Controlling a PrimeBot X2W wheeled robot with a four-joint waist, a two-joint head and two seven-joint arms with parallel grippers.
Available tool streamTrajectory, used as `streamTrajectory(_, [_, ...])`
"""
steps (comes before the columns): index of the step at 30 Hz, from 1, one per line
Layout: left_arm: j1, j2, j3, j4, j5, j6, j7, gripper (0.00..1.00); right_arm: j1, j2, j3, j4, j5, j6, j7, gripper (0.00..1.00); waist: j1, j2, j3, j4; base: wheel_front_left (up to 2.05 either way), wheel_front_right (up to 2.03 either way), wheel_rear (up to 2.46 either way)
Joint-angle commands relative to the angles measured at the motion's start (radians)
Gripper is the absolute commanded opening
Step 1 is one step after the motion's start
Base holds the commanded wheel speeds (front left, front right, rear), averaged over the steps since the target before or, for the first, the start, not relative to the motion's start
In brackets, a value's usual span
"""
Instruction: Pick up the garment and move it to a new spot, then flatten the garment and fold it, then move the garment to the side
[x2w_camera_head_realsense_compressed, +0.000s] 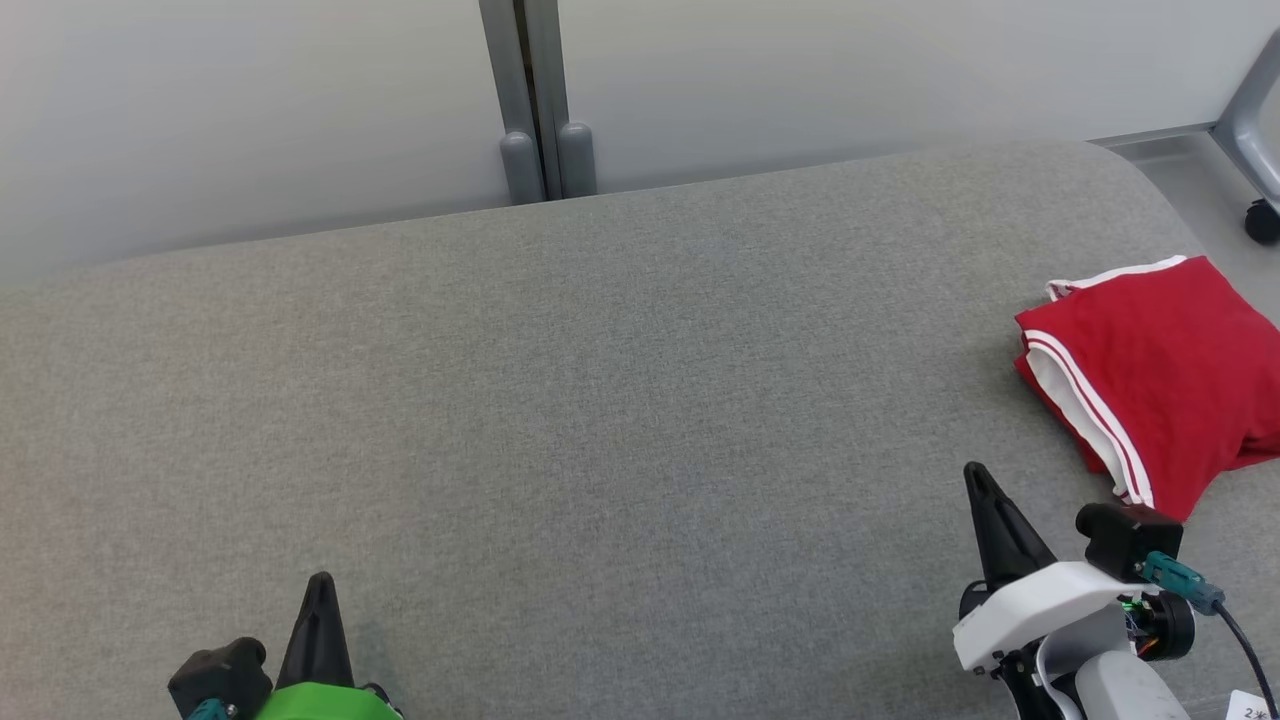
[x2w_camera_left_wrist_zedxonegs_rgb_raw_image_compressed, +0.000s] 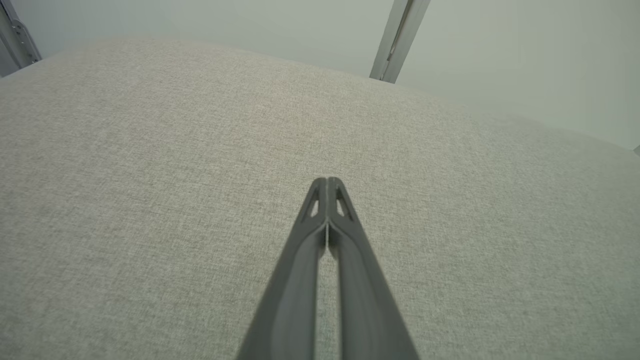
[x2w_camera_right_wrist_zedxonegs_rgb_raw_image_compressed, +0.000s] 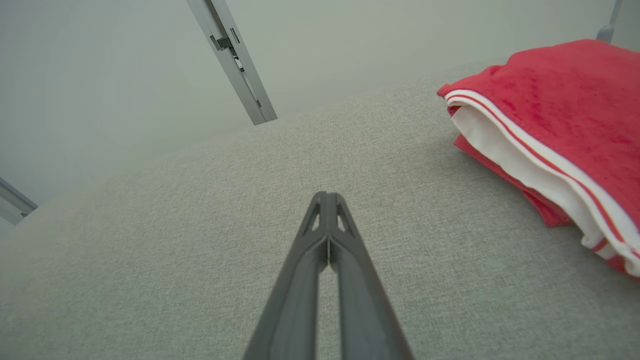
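Red garment, folded, at the right end of the cushion

Red garment (x2w_camera_head_realsense_compressed: 1160, 370) with white striped trim lies in a compact folded stack at the right end of the grey cushion (x2w_camera_head_realsense_compressed: 600, 380), partly past the head view's edge. Left gripper (x2w_camera_head_realsense_compressed: 320, 585) and right gripper (x2w_camera_head_realsense_compressed: 980, 480) hang over the cushion's near edge, each with its two fingers pressed together on nothing. The right one is near the garment but apart from it. The fabric looks soft, light and limp, and would likely sag and unfold when lifted. A sound hold would pinch all layers at the striped hem (x2w_camera_head_realsense_compressed: 1085, 400), the edge turned toward the cushion's middle
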Motion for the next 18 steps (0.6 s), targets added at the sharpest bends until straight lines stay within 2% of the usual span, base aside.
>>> streamTrajectory(1, [-0.030, 0.003, 0.008, -0.019, -0.049, -0.008, 0.009, 0.00, -0.010, -0.003, -0.008, -0.024, 0.049, 0.000, 0.009, 0.00, 0.0000, 0.0000, 0.000, 0.001, 0.00, 0.00, 0.00])
streamTrajectory(18, [-0.059, 0.004, 0.040, -0.033, -0.324, -0.034, 0.078, 0.00, 0.001, -0.005, -0.036, -0.055, 0.324, 0.000, 0.078, 0.00, 0.0000, 0.0000, -0.004, 0.010, 0.00, 0.00, 0.00])
